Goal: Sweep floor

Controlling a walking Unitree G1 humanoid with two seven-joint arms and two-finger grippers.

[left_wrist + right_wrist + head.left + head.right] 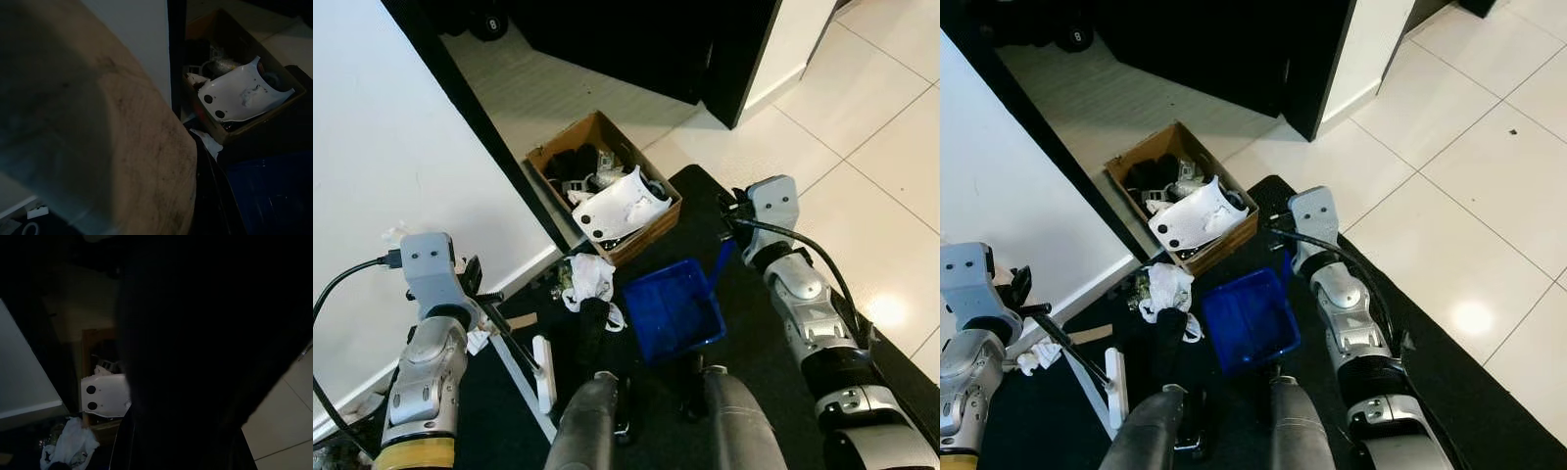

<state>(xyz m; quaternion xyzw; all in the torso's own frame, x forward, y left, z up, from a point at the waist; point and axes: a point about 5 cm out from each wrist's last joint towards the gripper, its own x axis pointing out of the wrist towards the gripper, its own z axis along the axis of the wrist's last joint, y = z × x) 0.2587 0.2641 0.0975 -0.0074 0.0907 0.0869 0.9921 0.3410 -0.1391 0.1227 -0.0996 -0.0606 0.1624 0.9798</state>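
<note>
Underfoot in the head views lies a black mat [773, 352] over glossy pale floor tiles [891, 147], with a white wall [372, 147] at nine o'clock. At center sits a blue plastic dustpan [677, 311], its handle running to the right gripper [729, 233]; whether those fingers clamp it, I cannot tell. At twelve o'clock, a brown cardboard box [607, 186] holds a curved white shell [622, 208]. A crumpled white plastic bag lies at the pan's ten o'clock. The left gripper [475, 284] meets a thin black broom handle [514, 343]; grip unclear. Left wrist view: blurred tan surface, box [244, 98] beyond. Right wrist view: very dark, shell [105, 394] and paper [71, 443] faint. An "8" is legible on a round black object at the top of the head views.
</note>
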